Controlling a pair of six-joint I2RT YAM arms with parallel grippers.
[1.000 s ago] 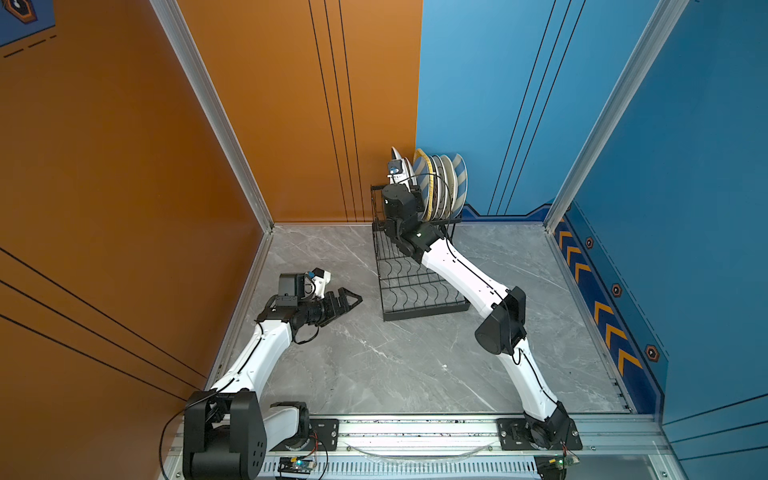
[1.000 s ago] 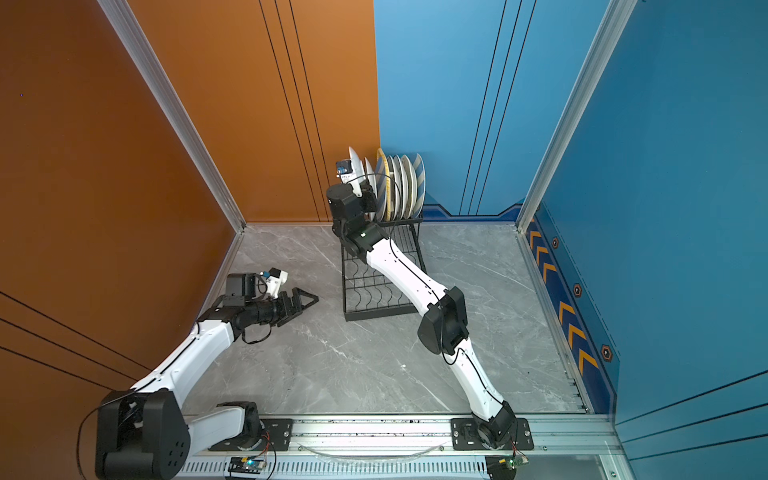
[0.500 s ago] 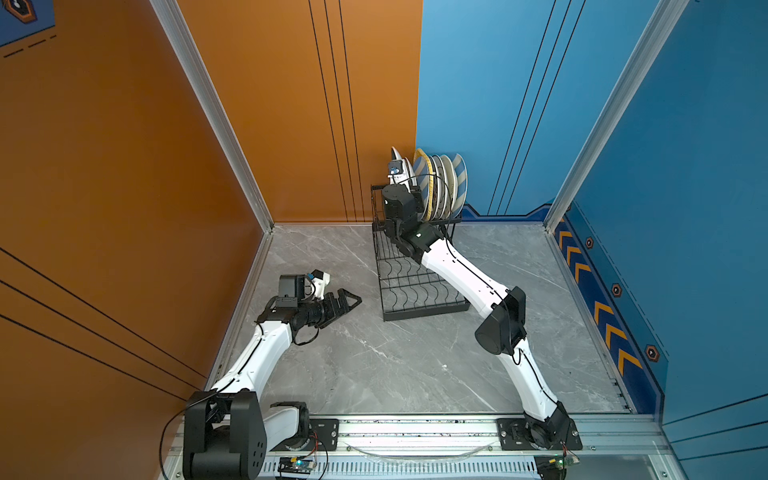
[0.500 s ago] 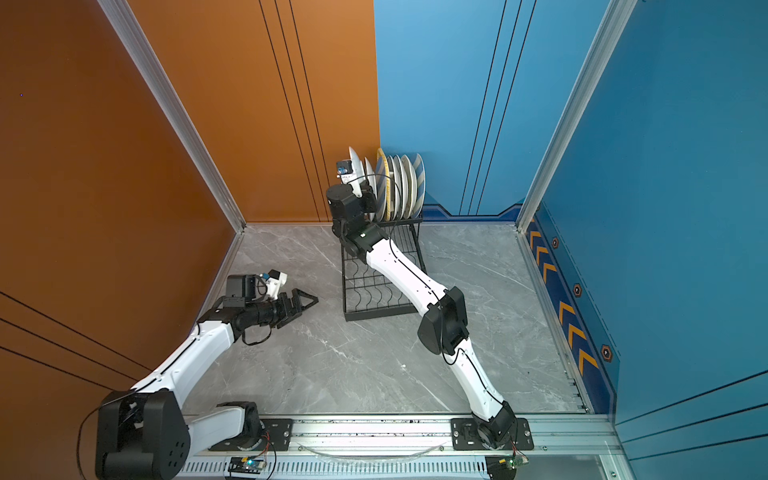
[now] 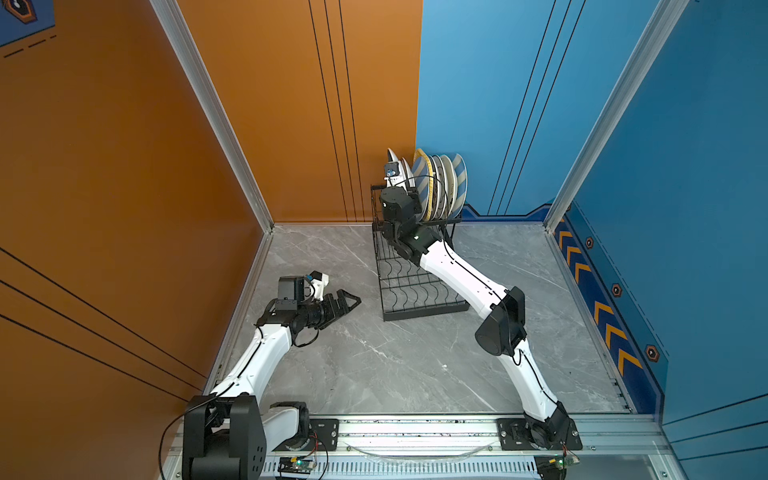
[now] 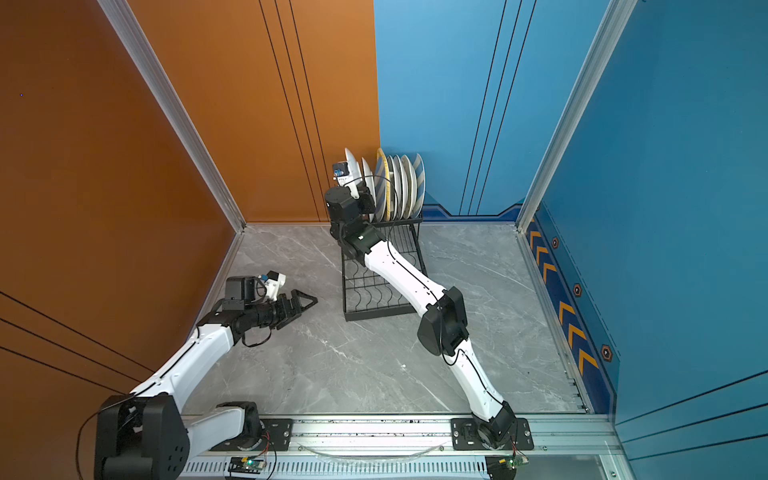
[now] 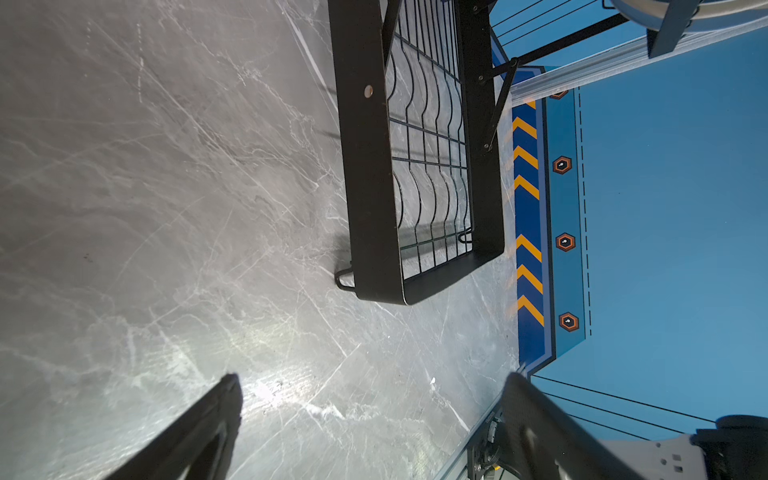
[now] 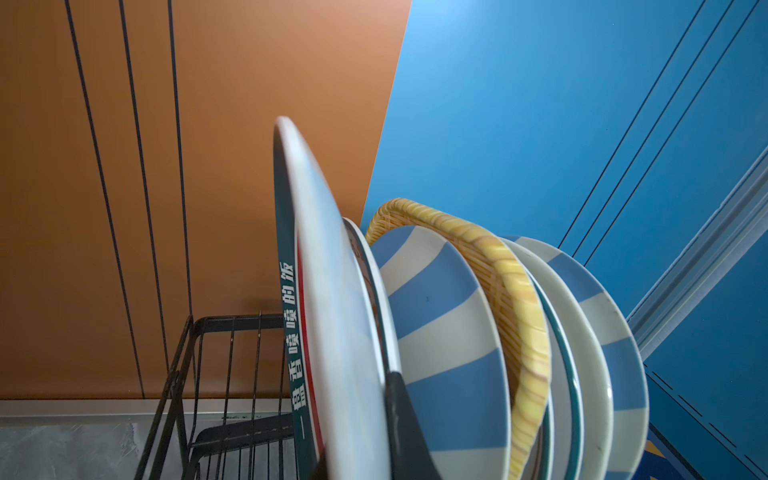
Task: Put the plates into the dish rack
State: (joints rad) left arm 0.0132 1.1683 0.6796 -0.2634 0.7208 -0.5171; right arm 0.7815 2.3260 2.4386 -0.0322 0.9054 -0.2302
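Stillness: your right hand [image 8: 353,415] stays clamped on the printed plate [image 8: 328,291] at the dish rack [image 5: 415,291], unreleased; left hand [image 5: 347,301] spread.

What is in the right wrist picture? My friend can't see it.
The right gripper pinches a white teal-rimmed plate on edge, close to the camera. Next to it, blue-striped plates and a yellow woven plate stand in a row. Black dish rack bars, an orange wall and a blue wall show behind.
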